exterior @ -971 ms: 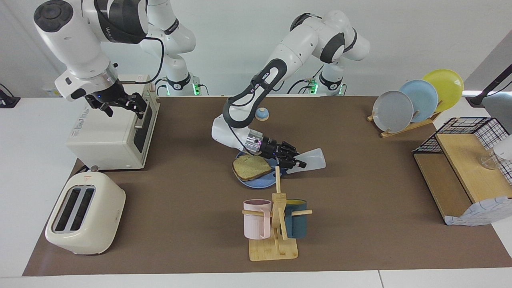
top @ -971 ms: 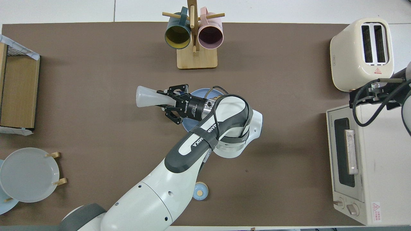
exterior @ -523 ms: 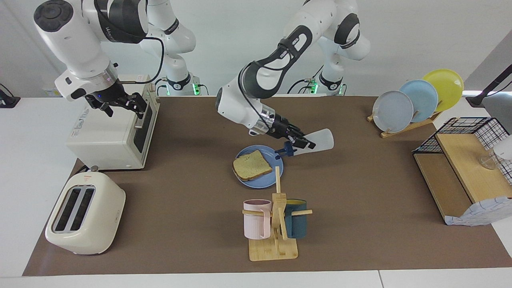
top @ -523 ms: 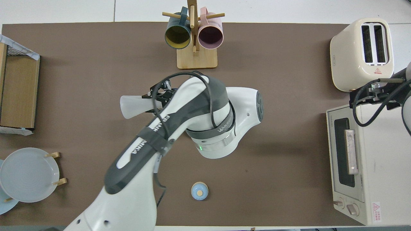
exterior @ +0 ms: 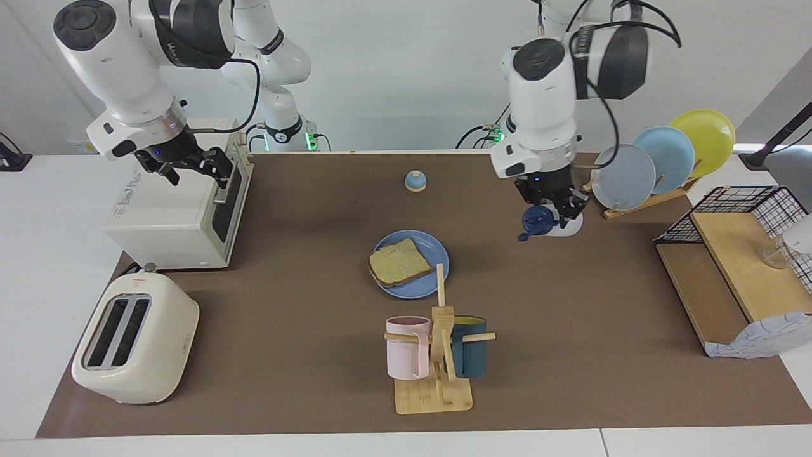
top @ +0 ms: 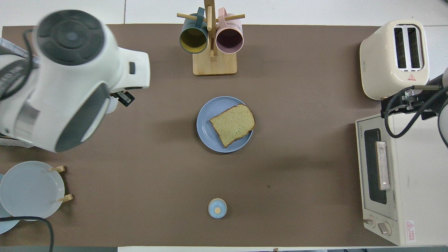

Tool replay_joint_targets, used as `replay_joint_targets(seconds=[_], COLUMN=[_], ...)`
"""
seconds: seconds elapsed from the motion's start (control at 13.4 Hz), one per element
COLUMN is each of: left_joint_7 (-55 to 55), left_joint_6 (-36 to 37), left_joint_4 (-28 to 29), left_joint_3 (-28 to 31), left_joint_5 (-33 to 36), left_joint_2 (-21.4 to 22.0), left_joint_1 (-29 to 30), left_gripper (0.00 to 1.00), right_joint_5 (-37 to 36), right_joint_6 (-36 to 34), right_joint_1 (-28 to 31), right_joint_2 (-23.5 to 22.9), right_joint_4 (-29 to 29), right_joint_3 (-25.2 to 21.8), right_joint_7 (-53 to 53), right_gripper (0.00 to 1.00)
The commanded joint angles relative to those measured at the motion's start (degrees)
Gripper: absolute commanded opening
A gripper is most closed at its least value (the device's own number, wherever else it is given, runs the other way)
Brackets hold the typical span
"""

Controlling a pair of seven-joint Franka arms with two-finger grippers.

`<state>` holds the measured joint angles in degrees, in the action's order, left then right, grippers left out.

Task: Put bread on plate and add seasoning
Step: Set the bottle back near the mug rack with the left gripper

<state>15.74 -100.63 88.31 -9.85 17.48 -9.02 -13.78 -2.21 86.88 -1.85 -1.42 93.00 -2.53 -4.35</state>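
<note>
Presently, task status: bread point(exterior: 399, 261) lies flat on the plate point(exterior: 431, 251), overlapping the rim toward the right arm's end; first step reads as done

Seasoning point(exterior: 544, 223): bottle gripped by the left gripper point(exterior: 553, 212), jaws closed on it, navy cap facing the camera in the facing view, held high above the mat near the plate rack point(exterior: 660, 162), well apart from the plate. Whether any seasoning has reached the bread cannot be told; specks on the slice are too fine to judge. Judged remaining: at most setting the bottle down and releasing it

Right gripper point(exterior: 190, 166): waits over the oven point(exterior: 174, 212), jaws apart, empty

Surface: brown mat point(top: 297, 168) covering most of a white table point(exterior: 51, 254). Items on it:
- plate with bread, mid-mat
- mug tree point(exterior: 438, 355), farther from the robots than the plate, carrying a pink mug point(exterior: 406, 348) and a teal mug point(exterior: 471, 355)
- bell point(exterior: 415, 181), nearer to the robots than the plate
- toaster point(exterior: 134, 336) and oven, right arm's end
- plate rack with grey-blue, light-blue and yellow plates upright, left arm's end
- wire-and-wood shelf point(exterior: 736, 260) with a glass point(exterior: 775, 255) and a cloth point(exterior: 761, 336), left arm's end

Room: plain white wall beside the arm bases; cables and green lights at the bases
</note>
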Motion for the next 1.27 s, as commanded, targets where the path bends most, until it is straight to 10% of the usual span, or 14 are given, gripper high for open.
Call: replay_joint_targets(seconds=[0.0, 0.3, 0.6, 1.2], left_joint_7=[-8.6, -21.2, -27.1, -23.4], left_joint_6=[-15.7, -43.9, -65.4, -80.1], left_joint_4=[7.9, 21.1, 23.6, 22.1], left_joint_3=[-0.7, -0.6, -0.5, -0.3], left_joint_5=[-6.4, -8.1, -8.0, -4.3], left_joint_2=[2.5, 4.1, -3.2, -14.3], left_joint_1=[5.2, 7.6, 9.0, 11.1], left_gripper=[0.0, 0.0, 0.0, 0.0], right_joint_5=[1.2, 1.2, 1.2, 1.2], right_joint_6=[-0.3, -0.3, -0.3, -0.3], right_joint_1=[0.7, 0.7, 0.7, 0.7], right_joint_2=[0.5, 0.5, 0.5, 0.5], right_joint_4=[0.0, 0.0, 0.0, 0.0], right_joint_3=[0.2, 0.2, 0.2, 0.2], right_joint_7=[1.5, 1.4, 1.4, 1.5], right_gripper=[1.0, 1.0, 1.0, 1.0])
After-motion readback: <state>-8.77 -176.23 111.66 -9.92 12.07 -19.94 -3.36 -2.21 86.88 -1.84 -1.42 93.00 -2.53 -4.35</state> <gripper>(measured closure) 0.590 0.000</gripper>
